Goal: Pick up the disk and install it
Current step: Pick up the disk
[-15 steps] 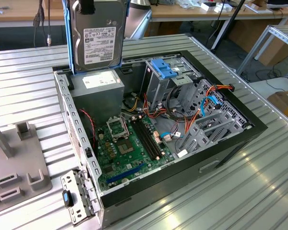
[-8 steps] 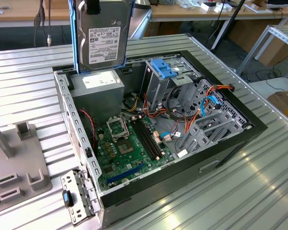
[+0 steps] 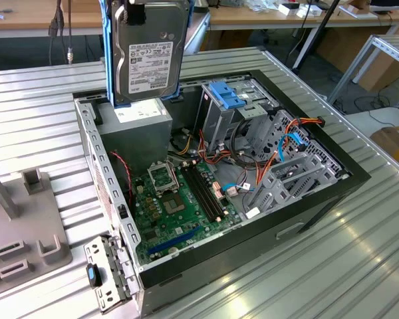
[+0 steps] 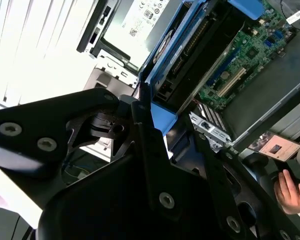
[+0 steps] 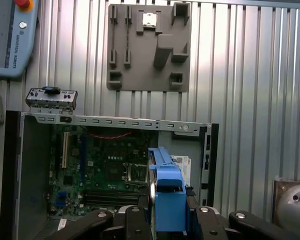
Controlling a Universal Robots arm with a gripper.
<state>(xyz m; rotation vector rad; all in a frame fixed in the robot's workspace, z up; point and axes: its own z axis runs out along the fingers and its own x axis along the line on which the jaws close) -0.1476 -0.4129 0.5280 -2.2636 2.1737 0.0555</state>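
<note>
The disk (image 3: 148, 52), a grey metal hard drive with a white label in a blue carrier frame, hangs upright above the back of the open computer case (image 3: 349, 174), over the power-supply box. My gripper (image 5: 167, 220) is shut on it, with a black finger on either side of the blue carrier (image 5: 167, 192). In the second wrist view the gripper (image 4: 165, 127) clamps the blue frame, and the disk's edge (image 4: 182, 50) points down toward the case. The drive cage with its blue latch (image 3: 226, 96) stands to the exterior view's right of the disk.
Inside the case lie the grey power-supply box (image 3: 136, 129), the green motherboard (image 3: 179, 206) and bundles of coloured cables (image 3: 279, 149). A grey fixture plate (image 3: 20, 226) and a small metal bracket (image 3: 106, 272) rest on the ribbed table. A person's hand (image 4: 290, 192) is nearby.
</note>
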